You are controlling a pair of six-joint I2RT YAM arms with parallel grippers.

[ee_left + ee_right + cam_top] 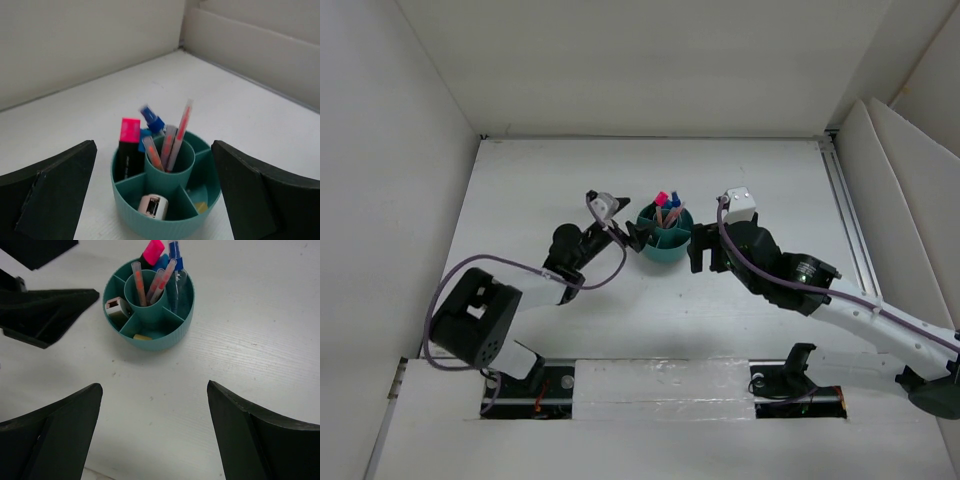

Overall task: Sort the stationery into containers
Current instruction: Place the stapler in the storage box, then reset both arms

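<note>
Showing a white table from above, the overhead view has a round teal organizer standing near the middle, between two robot arms. The left gripper is just beside the organizer's left wall, its fingers spread wide and holding nothing. The right gripper is close to the organizer's right side, also spread open and empty.

The left wrist view looks into the organizer. Its central cup holds three thin pink-orange pens, leaning upright. A black marker with a pink end stands in an outer compartment on the far left, and a small clear bottle with a blue top rises just behind the cup. A pale pencil sharpener lies in the nearest compartment, and a tiny tan block lies in the one to its right. In the right wrist view the bottle's clear body shows below its blue top. No stationery shows lying loose on the table in any view, so the sorting looks finished or nearly so.

All these items are likely light. The markers and pens are stiff, smooth plastic that could slip, so a hold across the middle of the barrel would be safest. The sharpener should be hard too, best pinched across its short sides. The organizer itself looks light enough to slide or tip if bumped, and its rim wall is the natural place to hold it.
</note>
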